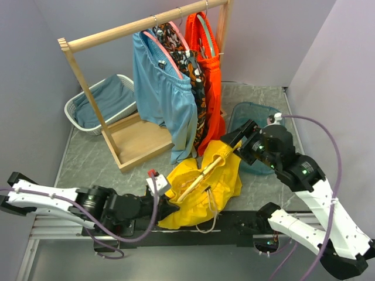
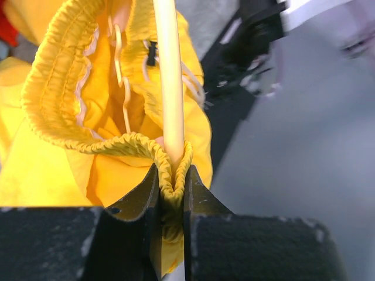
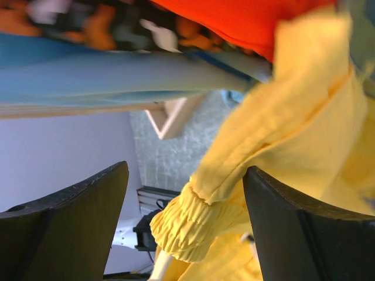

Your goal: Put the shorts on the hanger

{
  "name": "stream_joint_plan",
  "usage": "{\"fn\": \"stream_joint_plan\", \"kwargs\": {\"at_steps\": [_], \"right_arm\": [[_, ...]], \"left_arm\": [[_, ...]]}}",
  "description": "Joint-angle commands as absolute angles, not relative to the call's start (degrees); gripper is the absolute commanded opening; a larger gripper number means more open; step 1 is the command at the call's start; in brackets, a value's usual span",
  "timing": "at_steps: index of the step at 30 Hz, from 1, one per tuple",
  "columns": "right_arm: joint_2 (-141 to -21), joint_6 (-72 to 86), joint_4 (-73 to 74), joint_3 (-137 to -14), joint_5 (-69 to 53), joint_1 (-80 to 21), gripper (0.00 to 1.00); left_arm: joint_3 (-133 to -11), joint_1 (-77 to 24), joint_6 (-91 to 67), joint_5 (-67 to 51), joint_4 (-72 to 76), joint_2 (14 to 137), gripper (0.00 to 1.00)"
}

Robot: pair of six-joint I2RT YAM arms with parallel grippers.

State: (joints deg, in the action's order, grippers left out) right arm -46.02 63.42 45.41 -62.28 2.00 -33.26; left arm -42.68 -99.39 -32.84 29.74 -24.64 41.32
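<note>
The yellow shorts (image 1: 208,184) are held up bunched above the table in front of the rack, with the pale wooden hanger (image 1: 205,172) running diagonally through them. My left gripper (image 1: 171,206) is at their near left corner. In the left wrist view it (image 2: 171,177) is shut on a fold of the elastic waistband (image 2: 70,126), and the hanger bar (image 2: 167,76) rises straight above the pinch. My right gripper (image 1: 233,142) is at the hanger's far end. Its fingers (image 3: 186,170) stand wide open, with a gathered part of the shorts (image 3: 193,225) hanging between them.
A wooden rack (image 1: 140,26) at the back carries light blue shorts (image 1: 164,93), a patterned garment and orange shorts (image 1: 211,76), all hanging close to the yellow shorts. A white basket (image 1: 73,114) sits at the back left. A teal bin (image 1: 252,114) lies behind the right arm.
</note>
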Motion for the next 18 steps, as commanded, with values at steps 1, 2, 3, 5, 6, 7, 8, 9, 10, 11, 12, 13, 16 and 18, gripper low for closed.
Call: {"fn": "stream_joint_plan", "kwargs": {"at_steps": [1, 2, 3, 5, 6, 7, 8, 9, 10, 11, 12, 13, 16, 18], "right_arm": [[-44.74, 55.39, 44.82, -68.99, 5.97, -33.58, 0.87], [-44.65, 54.68, 44.91, -70.39, 6.76, -33.57, 0.88], [-44.56, 54.06, 45.0, -71.01, 7.38, -33.57, 0.89], [-44.3, 51.51, 44.83, -72.33, 8.69, -33.57, 0.89], [-44.3, 50.81, 44.82, -72.68, 10.79, -33.57, 0.89], [-44.3, 49.58, 44.74, -72.95, 11.77, -33.66, 0.9], [-44.38, 49.05, 44.21, -73.38, 12.65, -33.49, 0.9], [-44.47, 47.48, 43.69, -73.65, 13.27, -33.57, 0.9], [-44.82, 46.94, 43.33, -73.91, 13.88, -33.57, 0.9], [-45.17, 46.41, 42.72, -74.53, 14.06, -33.57, 0.91], [-45.87, 44.93, 42.19, -74.88, 14.24, -33.57, 0.91], [-46.23, 44.3, 41.75, -75.14, 14.41, -33.57, 0.91], [-48.07, 42.89, 41.31, -76.55, 14.94, -33.66, 0.92], [-49.04, 42.28, 40.52, -76.73, 14.68, -33.57, 0.92]], "left_arm": [[-51.4, -99.4, -36.03, 23.39, -30.82, 37.28, 0.01], [-52.2, -99.4, -37.08, 23.03, -32.15, 36.74, 0.01], [-52.9, -99.32, -37.7, 22.85, -33.65, 36.13, 0.01], [-54.31, -99.32, -38.93, 21.45, -37.07, 33.93, 0.01], [-54.75, -99.32, -39.37, 21.27, -38.31, 33.06, 0.01], [-55.71, -99.32, -39.72, 21.18, -39.36, 31.39, 0.01], [-56.07, -99.32, -40.25, 20.57, -41.03, 30.59, 0.01], [-56.6, -99.4, -40.51, 20.57, -41.91, 29.72, 0.01], [-57.73, -99.4, -40.95, 20.57, -43.14, 28.49, 0.01], [-58.35, -99.4, -41.13, 20.31, -43.76, 28.04, 0.01], [-59.06, -99.4, -41.31, 20.3, -45.86, 27.6, 0.01], [-60.89, -99.32, -41.4, 20.22, -46.75, 26.99, 0.01], [-64.93, -99.23, -41.4, 20.04, -50.87, 25.85, 0.01], [-67.75, -99.14, -42.62, 21.0, -54.74, 25.32, 0.01]]}}
